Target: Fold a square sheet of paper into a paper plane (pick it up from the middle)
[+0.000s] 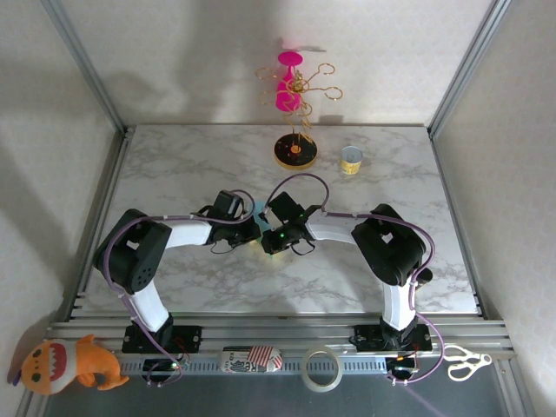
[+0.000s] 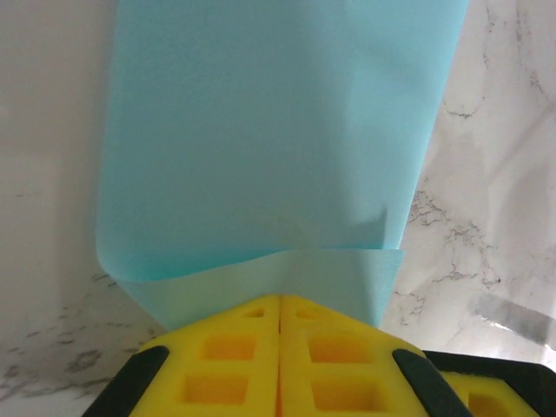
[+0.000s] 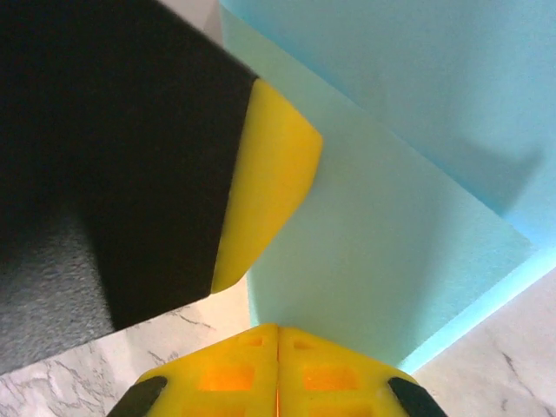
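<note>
**Desk:** Where was the square sheet of paper (image 2: 278, 130) when we made this frame?

**Photographer:** It was caught between the two arms. The left end effector (image 2: 280, 300) was closed on one edge of it, with a folded flap lying just ahead of its tips. The right end effector (image 3: 278, 328) was also clamped on the teal sheet. The left one's yellow fingertip (image 3: 269, 174) sat just ahead of it and to its left.

**Desk:** What did we think could go wrong from there?

**Photographer:** We saw three risks. Both were pinching thin paper very close together, so we judged that any pull apart could tear it or drag a wrinkle across the crease. A slipping grip could let an edge slide out and leave the fold crooked. With the fingers that near each other, one misjudged move could also knock them together.

**Desk:** And the setting?

**Photographer:** It was a white-and-grey marble counter (image 1: 174, 174) inside a plain pale booth with aluminium posts. Well beyond the end effectors stood a round black-and-yellow stand base (image 1: 295, 151) carrying gold wire and a pink piece. A small yellow tin (image 1: 351, 161) stood beyond the right end effector. Behind both, on the near rail, lay a tape roll (image 1: 321, 368), scissors (image 1: 467, 362) and an orange plush toy (image 1: 65, 365).
</note>
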Motion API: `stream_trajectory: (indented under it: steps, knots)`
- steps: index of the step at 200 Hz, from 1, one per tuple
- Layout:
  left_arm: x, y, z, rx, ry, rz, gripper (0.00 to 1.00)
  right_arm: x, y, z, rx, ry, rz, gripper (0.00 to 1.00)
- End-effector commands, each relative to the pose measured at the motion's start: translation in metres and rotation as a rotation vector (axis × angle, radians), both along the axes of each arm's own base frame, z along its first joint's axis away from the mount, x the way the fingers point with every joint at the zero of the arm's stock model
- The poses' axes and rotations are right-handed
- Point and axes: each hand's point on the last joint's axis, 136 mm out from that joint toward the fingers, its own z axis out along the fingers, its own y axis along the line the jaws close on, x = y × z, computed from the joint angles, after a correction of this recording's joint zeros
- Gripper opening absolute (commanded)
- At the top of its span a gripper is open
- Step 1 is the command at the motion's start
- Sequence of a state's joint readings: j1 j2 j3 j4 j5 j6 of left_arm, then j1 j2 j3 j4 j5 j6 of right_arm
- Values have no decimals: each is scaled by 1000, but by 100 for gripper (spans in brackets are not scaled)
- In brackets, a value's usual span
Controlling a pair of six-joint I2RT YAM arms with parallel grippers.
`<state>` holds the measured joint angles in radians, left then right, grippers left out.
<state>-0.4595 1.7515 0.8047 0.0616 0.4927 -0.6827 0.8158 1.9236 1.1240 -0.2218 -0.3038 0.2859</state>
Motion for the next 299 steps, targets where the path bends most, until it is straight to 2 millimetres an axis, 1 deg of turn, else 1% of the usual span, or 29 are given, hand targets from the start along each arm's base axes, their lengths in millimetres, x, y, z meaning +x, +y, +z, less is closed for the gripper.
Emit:
stream_trajectory:
  steps: [1, 24, 64, 89, 125, 143, 153, 171, 181, 188, 213, 238, 265, 282, 299]
  knots:
    - [9, 28, -17, 124, 22, 46, 7, -27, -52, -53, -247, 71, 48, 9]
    - [19, 42, -20, 155, 37, 69, 8, -31, -62, -57, -281, 57, 84, 9]
    - [38, 69, -22, 196, 45, 113, 9, -26, -66, -56, -285, 42, 86, 9]
    - [49, 86, -15, 208, 29, 150, 8, -23, -64, -54, -270, 35, 83, 9]
    - [62, 94, 4, 188, -23, 189, 8, -21, -61, -49, -242, 29, 90, 9]
    - [66, 90, 21, 141, -60, 207, 9, -18, -55, -45, -216, 25, 92, 9]
    - [66, 85, 34, 91, -79, 228, 10, -17, -52, -42, -202, 23, 89, 9]
    - [62, 65, 58, -40, -112, 258, 10, -17, -47, -39, -181, 37, 86, 10]
    - [55, 52, 66, -97, -123, 259, 10, -16, -45, -39, -171, 40, 84, 10]
    - [49, 44, 67, -121, -122, 257, 10, -15, -44, -38, -166, 45, 80, 10]
    - [27, 17, 56, -164, -79, 224, 9, -15, -44, -40, -163, 55, 70, 10]
    - [15, 2, 37, -149, -36, 182, 8, -15, -45, -42, -162, 65, 66, 10]
    - [17, 2, 22, -97, -15, 172, 8, -15, -47, -43, -160, 69, 61, 10]
    - [18, 7, 12, -44, -4, 176, 7, -15, -48, -43, -157, 69, 57, 10]
    - [17, 14, 2, 7, 10, 181, 6, -13, -44, -37, -133, 62, 56, 10]
